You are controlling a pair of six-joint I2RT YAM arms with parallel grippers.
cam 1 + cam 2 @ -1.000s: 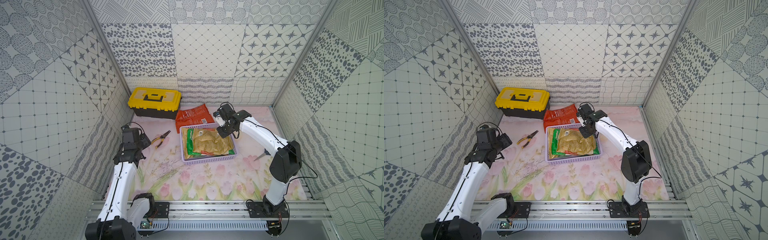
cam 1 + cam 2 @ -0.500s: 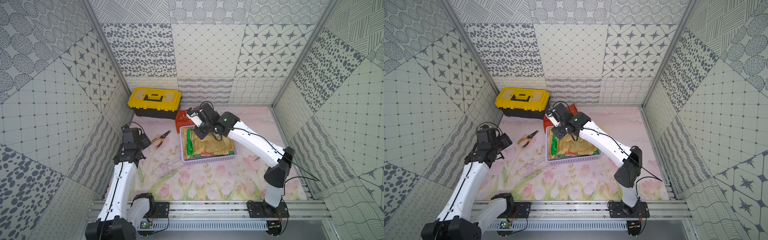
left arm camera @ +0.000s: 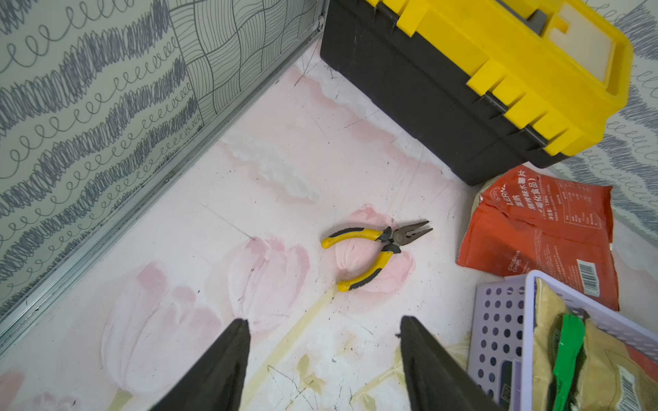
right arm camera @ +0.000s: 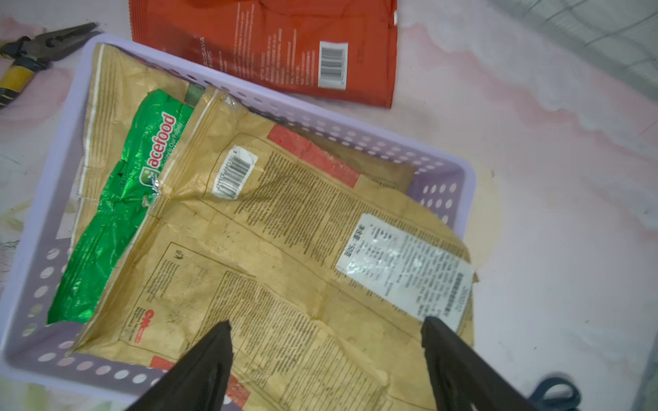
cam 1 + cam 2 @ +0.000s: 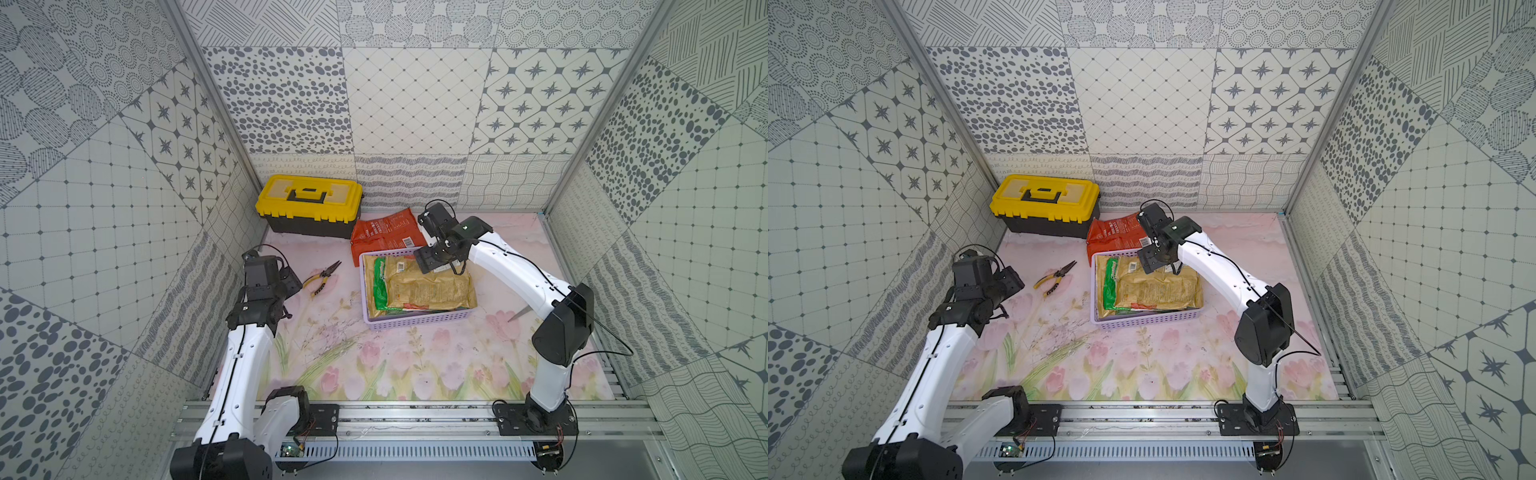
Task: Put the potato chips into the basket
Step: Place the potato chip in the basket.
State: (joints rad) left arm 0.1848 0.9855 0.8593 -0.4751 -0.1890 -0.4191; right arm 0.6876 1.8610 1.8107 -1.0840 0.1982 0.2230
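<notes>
Slippage is risked: with the right hand (image 4: pixel 325 322) spread wide and empty, the flat orange-red cassava chips bag (image 4: pixel 270 42) could be shoved against the lavender basket (image 4: pixel 463 174) rather than pinched.

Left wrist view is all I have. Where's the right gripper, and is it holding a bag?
Observer: The right gripper hangs open over the basket, holding nothing.
Operator: What's on top in there?
Observer: A tan bag, printed back up, lying partly over a green bag; one corner lies over the rim.
Operator: Any bags outside besides the red one?
Observer: None that I can see. Only the red bag lies outside, behind the basket.
</notes>
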